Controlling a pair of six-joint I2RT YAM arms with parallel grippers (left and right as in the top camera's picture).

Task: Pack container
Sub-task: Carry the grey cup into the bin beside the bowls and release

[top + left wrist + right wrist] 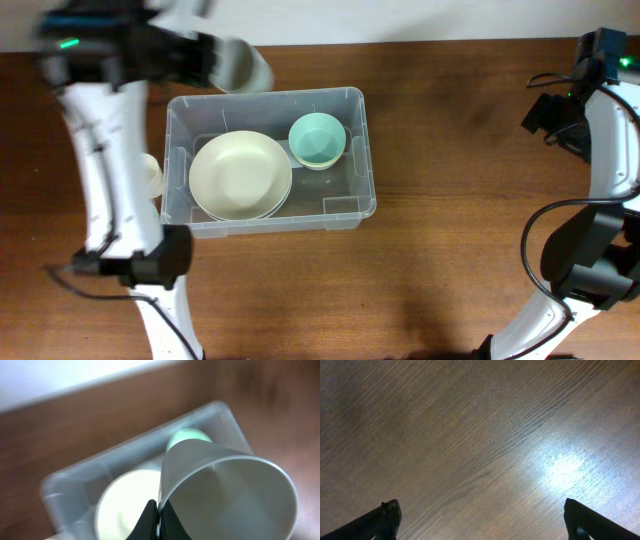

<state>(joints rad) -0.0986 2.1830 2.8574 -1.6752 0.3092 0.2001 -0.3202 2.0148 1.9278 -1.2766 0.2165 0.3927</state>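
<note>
Container [300, 95] sits left of centre on the table from overhead, with a cream plate [240, 175] and a teal bowl [317, 140] already inside. Left arm is a blur at its far-left corner, carrying a greyish cup [245, 65] just outside the rim.

Left wrist cam: left gripper [158, 517] is pinched tight on the cup's wall, mouth facing the lens, container underneath. I'd say the trick now is to bring it over the bare patch beside the teal bowl, tip it upright and get low before letting go, so it doesn't clip the plate.

Right wrist cam: right gripper [482, 512] is spread wide over bare wood, holding nothing.
</note>
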